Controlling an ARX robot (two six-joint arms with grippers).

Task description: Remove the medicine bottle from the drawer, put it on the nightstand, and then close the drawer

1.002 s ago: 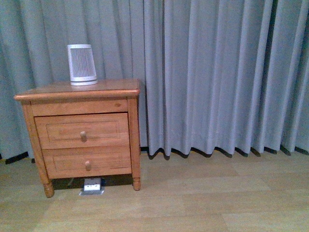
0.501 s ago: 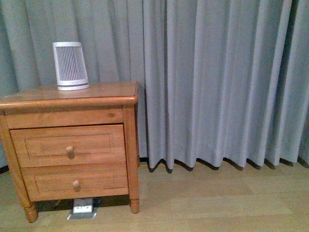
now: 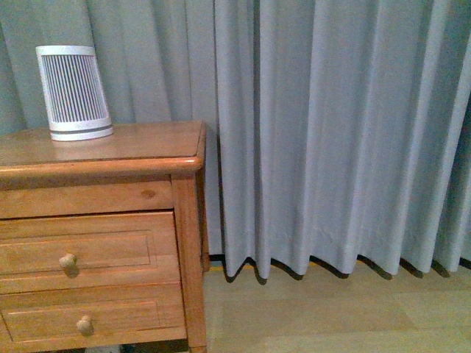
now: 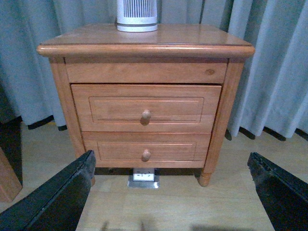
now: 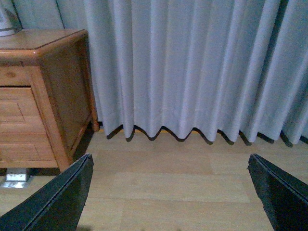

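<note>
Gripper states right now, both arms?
Left gripper: open, holding nothing.
Right gripper: open, holding nothing.

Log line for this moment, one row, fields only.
nightstand: in view | drawer: shut | medicine bottle: not visible | left gripper: open, empty | right gripper: open, empty

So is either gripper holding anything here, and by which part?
Nothing is held. The left gripper and right gripper are both open and empty; the drawer is shut.
</note>
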